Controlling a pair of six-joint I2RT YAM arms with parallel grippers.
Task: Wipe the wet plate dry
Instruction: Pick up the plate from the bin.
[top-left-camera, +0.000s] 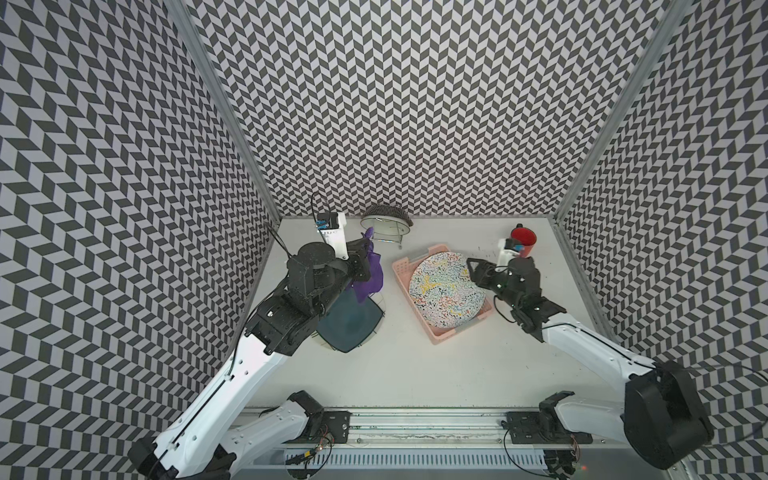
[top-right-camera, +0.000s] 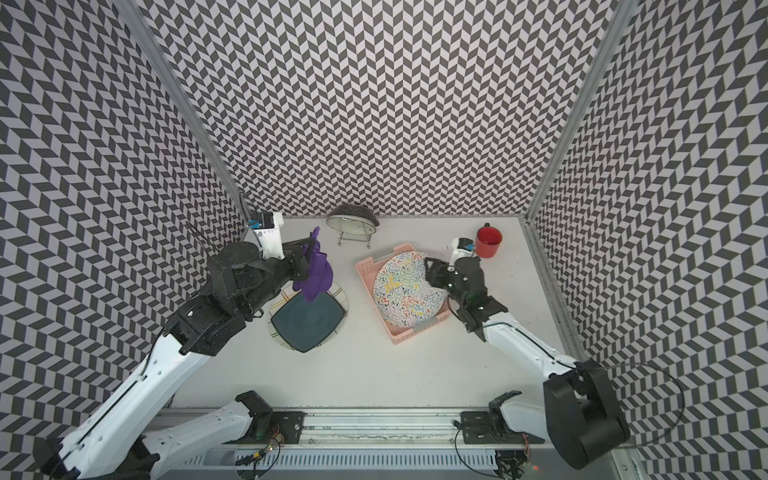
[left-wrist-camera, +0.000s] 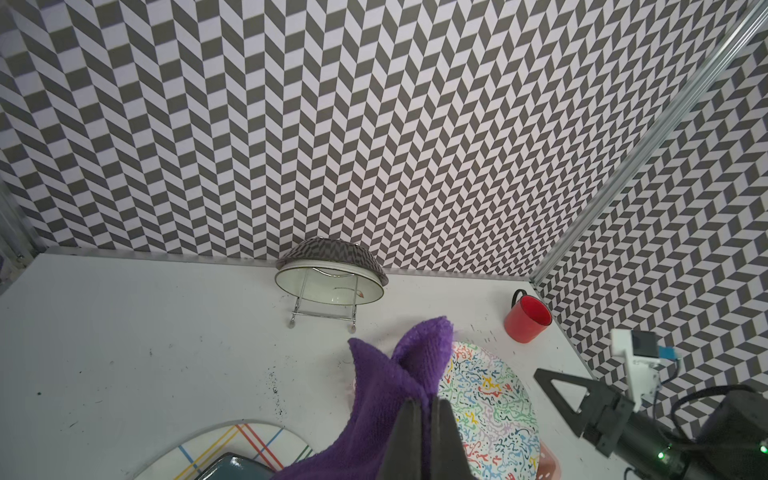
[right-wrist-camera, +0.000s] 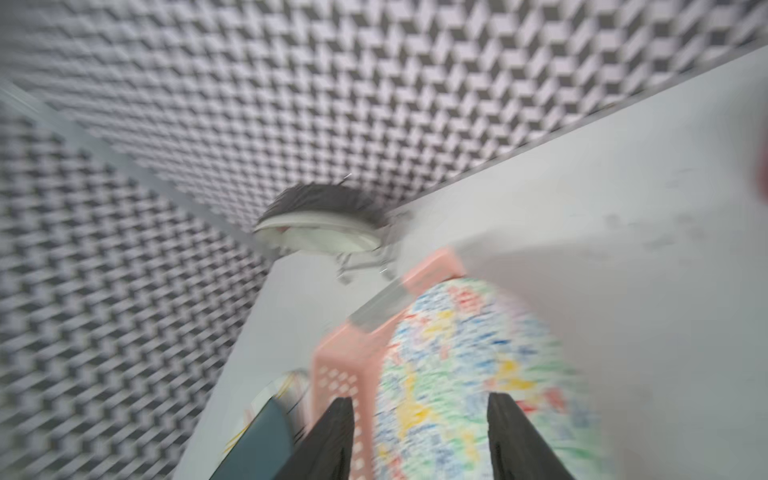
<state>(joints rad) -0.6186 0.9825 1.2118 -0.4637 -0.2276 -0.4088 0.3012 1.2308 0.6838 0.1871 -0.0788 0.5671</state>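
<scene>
One purple cloth (left-wrist-camera: 386, 390) hangs downward from left tool (left-wrist-camera: 424, 405).

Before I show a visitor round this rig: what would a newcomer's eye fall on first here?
First the squiggle-patterned plate, lying in the pink basket right of centre, with the right gripper open by its rim. Next the purple cloth, pinched in the left gripper and hanging above a dark square plate on the left. A red mug stands near the far right corner.
</scene>
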